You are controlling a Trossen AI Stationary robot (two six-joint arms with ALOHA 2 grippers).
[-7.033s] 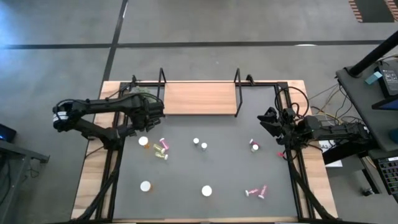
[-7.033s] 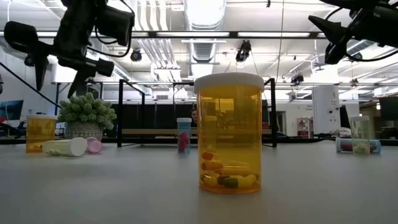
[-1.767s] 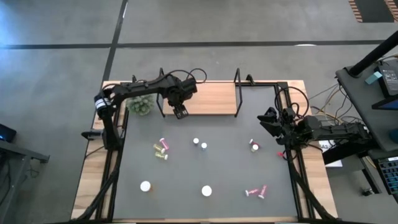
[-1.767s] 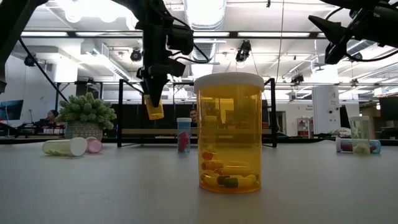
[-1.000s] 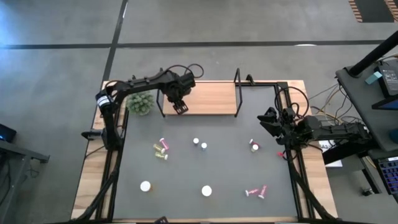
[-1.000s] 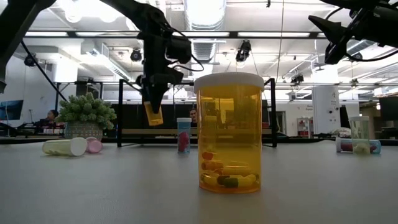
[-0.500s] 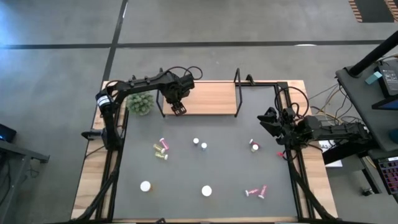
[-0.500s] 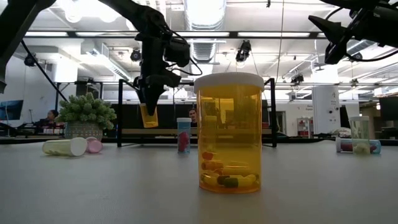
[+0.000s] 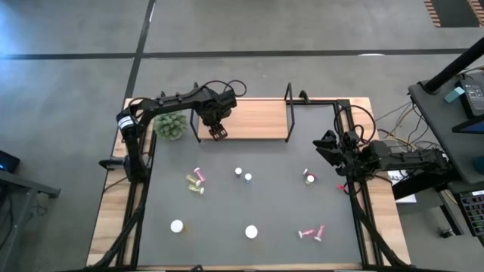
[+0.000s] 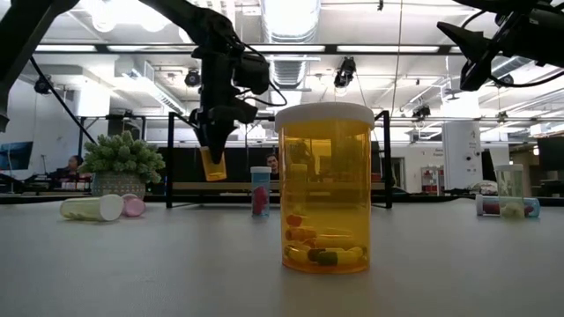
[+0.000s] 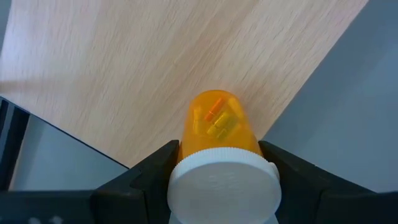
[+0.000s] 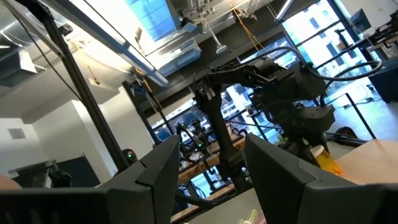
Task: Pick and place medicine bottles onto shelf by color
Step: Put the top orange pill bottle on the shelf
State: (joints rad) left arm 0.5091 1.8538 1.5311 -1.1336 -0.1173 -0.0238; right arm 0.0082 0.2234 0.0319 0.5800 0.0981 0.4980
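My left gripper (image 9: 218, 130) reaches over the left near corner of the light wooden shelf (image 9: 246, 119) and is shut on an orange medicine bottle (image 10: 212, 164) with a white cap. Its wrist view shows the bottle's orange body (image 11: 217, 124) above the shelf board (image 11: 143, 62), near the board's edge. Several other medicine bottles stand or lie on the dark mat: a pink and yellow group (image 9: 196, 180), two at the middle (image 9: 242, 174), two at the right (image 9: 309, 177). My right gripper (image 9: 327, 143) waits open at the table's right edge, holding nothing. My left gripper pinches the bottle at its white cap (image 11: 186, 180), one finger (image 11: 149, 180) on each side. The fingers come from above, pointing down. The bottle hangs below them, cap up and nearly upright, its bottom (image 10: 213, 178) a little above the shelf board.
A green spiky plant (image 9: 172, 125) stands just left of the shelf, beside its black wire end frame (image 9: 197, 113). A large orange bottle (image 10: 324, 189) stands close to the low camera. More bottles sit near the front edge (image 9: 177, 226), (image 9: 251, 232), (image 9: 311, 232).
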